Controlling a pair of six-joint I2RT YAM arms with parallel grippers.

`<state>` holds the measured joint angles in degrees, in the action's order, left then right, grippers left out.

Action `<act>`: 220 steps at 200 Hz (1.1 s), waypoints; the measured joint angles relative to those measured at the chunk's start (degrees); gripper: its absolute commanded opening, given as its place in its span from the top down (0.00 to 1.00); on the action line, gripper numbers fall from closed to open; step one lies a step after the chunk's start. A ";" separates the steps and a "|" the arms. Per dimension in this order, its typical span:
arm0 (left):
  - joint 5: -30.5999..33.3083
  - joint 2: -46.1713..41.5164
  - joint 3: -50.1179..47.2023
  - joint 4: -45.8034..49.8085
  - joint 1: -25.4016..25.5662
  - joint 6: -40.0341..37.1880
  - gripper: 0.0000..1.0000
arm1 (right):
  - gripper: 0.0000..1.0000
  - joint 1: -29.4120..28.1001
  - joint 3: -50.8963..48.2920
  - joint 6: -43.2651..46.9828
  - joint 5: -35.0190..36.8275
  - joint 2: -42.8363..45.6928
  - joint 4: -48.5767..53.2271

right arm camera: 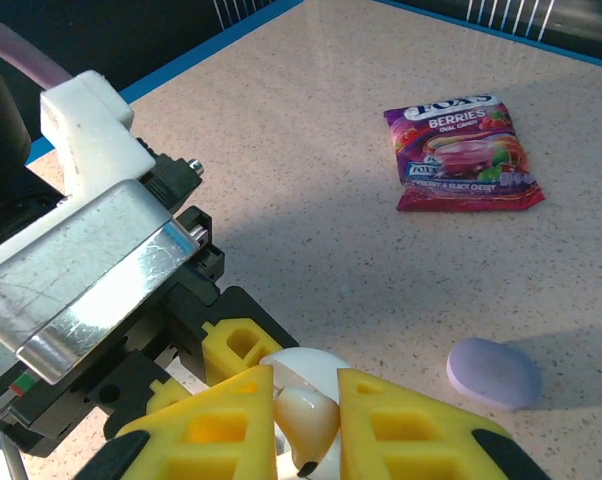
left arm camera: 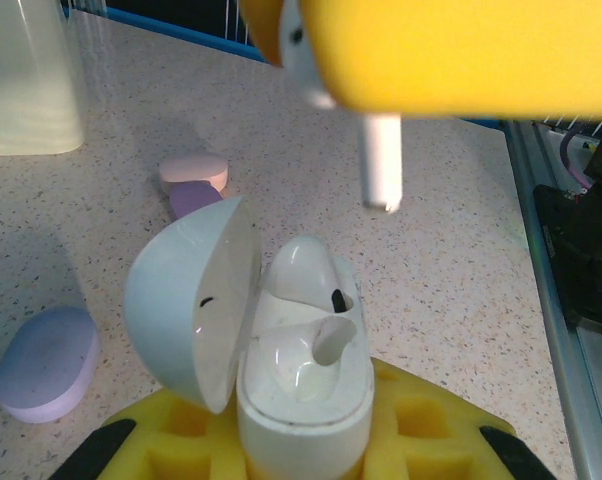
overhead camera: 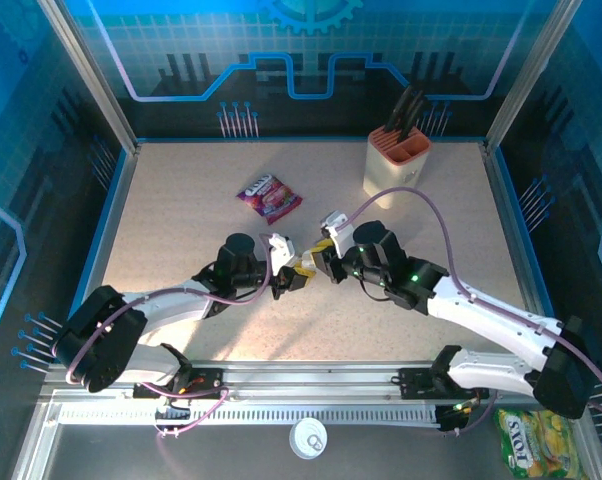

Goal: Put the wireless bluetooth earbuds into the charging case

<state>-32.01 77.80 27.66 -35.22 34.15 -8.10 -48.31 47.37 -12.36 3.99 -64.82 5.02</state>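
My left gripper (left arm camera: 303,452) is shut on a white charging case (left arm camera: 303,395), held upright with its lid (left arm camera: 186,300) swung open to the left. One white earbud (left arm camera: 306,272) sits in the far socket; the near socket is hollow. Just above the case, my right gripper (right arm camera: 307,428) is shut on a second white earbud (right arm camera: 307,412). In the left wrist view this earbud's stem (left arm camera: 382,165) hangs down from the right gripper's yellow finger (left arm camera: 451,50), over and beyond the open case. In the top view both grippers meet mid-table, left (overhead camera: 284,277) and right (overhead camera: 326,262).
A lilac oval case (left arm camera: 46,362), a pink case (left arm camera: 193,170) and a small purple piece (left arm camera: 193,198) lie on the table. The lilac case (right arm camera: 493,372) and a berry candy packet (right arm camera: 461,152) lie beyond the right gripper. A knife holder (overhead camera: 398,160) stands back right.
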 measured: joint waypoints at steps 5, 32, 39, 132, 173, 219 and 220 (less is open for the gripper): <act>0.00 0.00 0.00 -0.02 0.00 0.00 0.82 | 0.82 -0.04 0.00 0.02 0.00 -0.26 -0.13; -0.02 0.11 0.00 -0.22 0.17 0.02 0.82 | 0.83 -0.07 0.00 0.04 -0.20 -1.99 -0.79; -0.02 0.15 0.00 -0.26 0.22 0.02 0.82 | 0.83 -0.07 0.00 0.04 -0.35 -2.32 -0.90; -0.02 0.26 0.04 -1.53 0.26 0.68 0.82 | 0.83 -0.07 -0.07 0.13 -1.46 -3.52 -2.08; -0.02 0.26 0.04 -1.53 0.26 0.70 0.82 | 0.82 -0.07 -0.07 1.36 -0.92 -3.52 -1.73; -0.02 0.26 0.15 -1.42 0.31 1.75 0.82 | 0.81 -0.07 -0.07 2.40 -1.22 -3.78 -1.70; 0.00 0.26 0.15 -1.42 0.31 1.75 0.82 | 0.81 -0.07 -0.07 2.43 -1.22 -3.78 -1.70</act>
<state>-32.01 78.06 27.81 -36.64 34.46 -6.35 -48.38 47.31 -9.93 2.76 -68.60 3.31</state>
